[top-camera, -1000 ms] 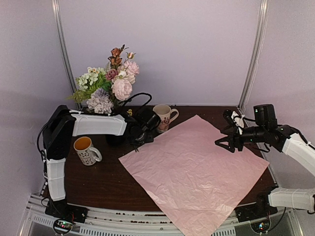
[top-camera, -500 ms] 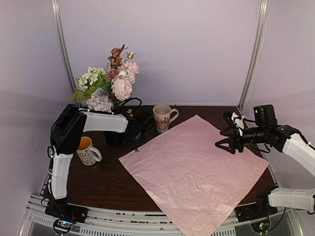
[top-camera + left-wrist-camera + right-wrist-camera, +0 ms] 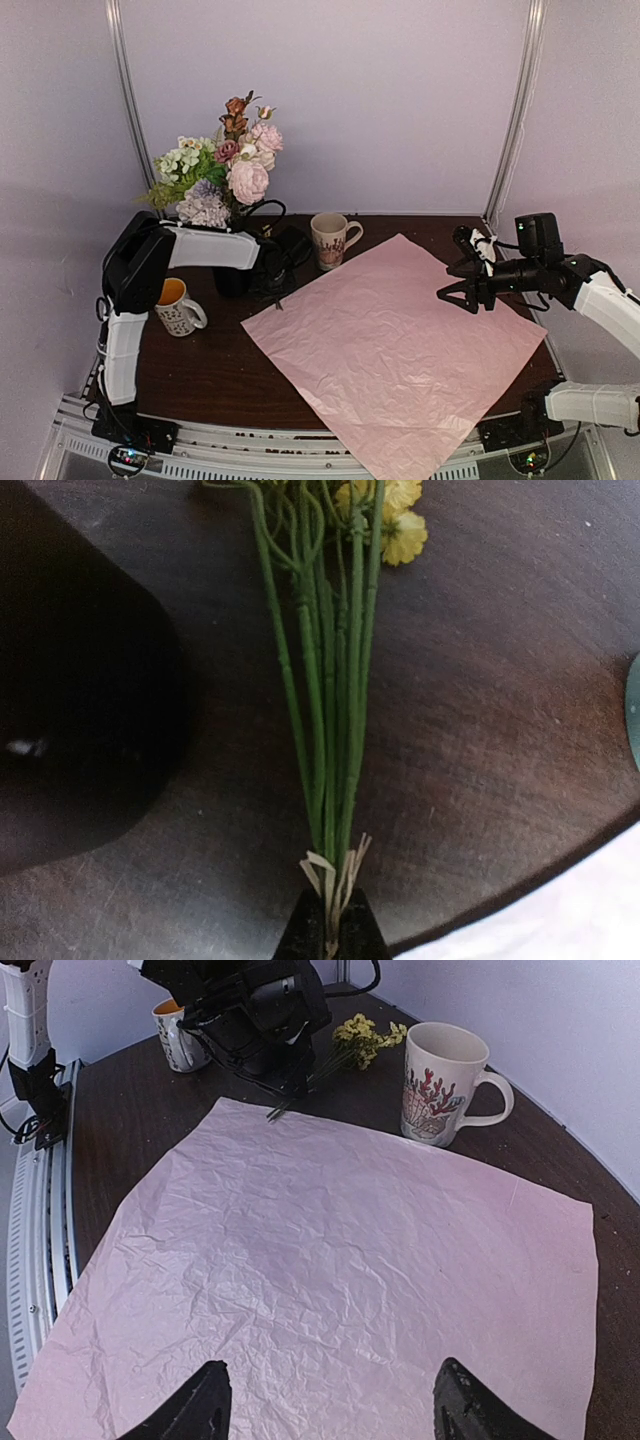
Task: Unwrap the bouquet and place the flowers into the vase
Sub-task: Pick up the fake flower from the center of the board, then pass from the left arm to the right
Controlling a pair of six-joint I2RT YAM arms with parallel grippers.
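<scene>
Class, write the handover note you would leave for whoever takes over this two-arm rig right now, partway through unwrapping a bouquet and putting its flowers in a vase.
Grippers: the left gripper is shut on the stem ends of a yellow sprig lying on the table. The right gripper is open and empty above the paper.
Done: the paper is off and spread flat, and most flowers stand in the vase.
Left: lift the yellow sprig into the vase.
Watch: the cream mug and orange-lined mug stand nearby.
</scene>
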